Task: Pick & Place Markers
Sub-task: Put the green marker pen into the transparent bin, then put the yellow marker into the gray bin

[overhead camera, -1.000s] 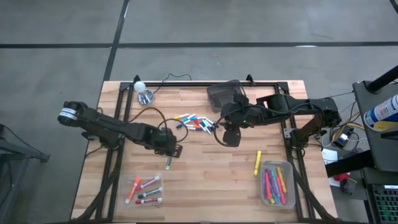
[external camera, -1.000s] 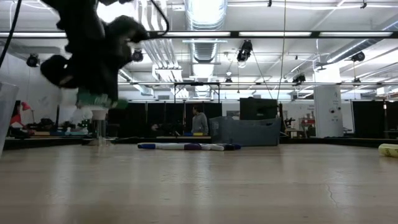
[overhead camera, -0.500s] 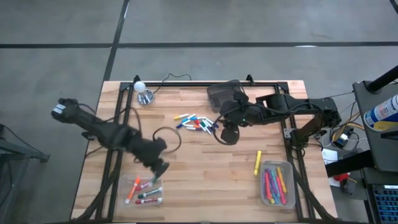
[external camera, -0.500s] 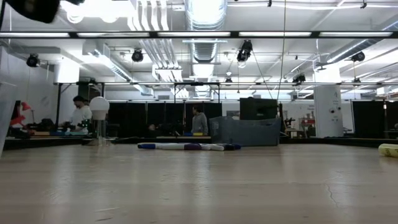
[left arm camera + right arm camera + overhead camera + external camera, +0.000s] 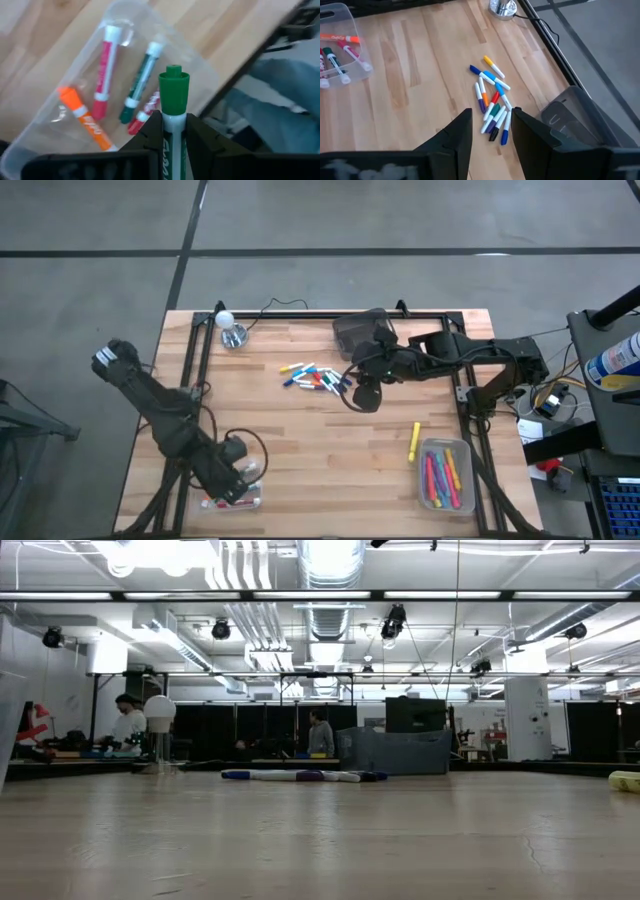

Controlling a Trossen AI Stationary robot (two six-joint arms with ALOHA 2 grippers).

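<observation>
A: Placing step on the left side. Left tool (image 5: pixel 172 145) clamped on a green-capped marker (image 5: pixel 173 107), held upright between the fingers, hanging right over the clear tray (image 5: pixel 232 502) at the worktop's near-left corner.

B: Already holding what, that tray?

A: An orange marker (image 5: pixel 86 117), a pink marker (image 5: pixel 103 70), a dark green marker (image 5: pixel 140 82) and a red marker (image 5: pixel 145 111), lying loose on its floor.

B: Next move there?

A: Probably lowering a little inside the tray walls, then spreading the fingers so the green-capped one drops among the others and not onto the rim. Worth landing it over the bare patch beside the dark green marker.

B: Middle of the worktop?

A: A loose pile of markers (image 5: pixel 313 376), blue, yellow, white-bodied, orange, red and purple, touching and crossing each other, a bit toward the far edge.

B: And the right side?

A: Right tool (image 5: pixel 490 131) hanging just beside that pile, fingers parted and empty, nothing between them. Looks like lining up for a pick. Calls for singling out one marker at the pile's edge and closing across its body, hard with so many overlapping.

B: Further right?

A: One yellow marker (image 5: pixel 414 441) alone on the worktop, just beside the second tray (image 5: pixel 466 476) at the near-right corner, already full of coloured markers. Dark bin (image 5: pixel 353 333) at the far edge, behind the right arm.
</observation>
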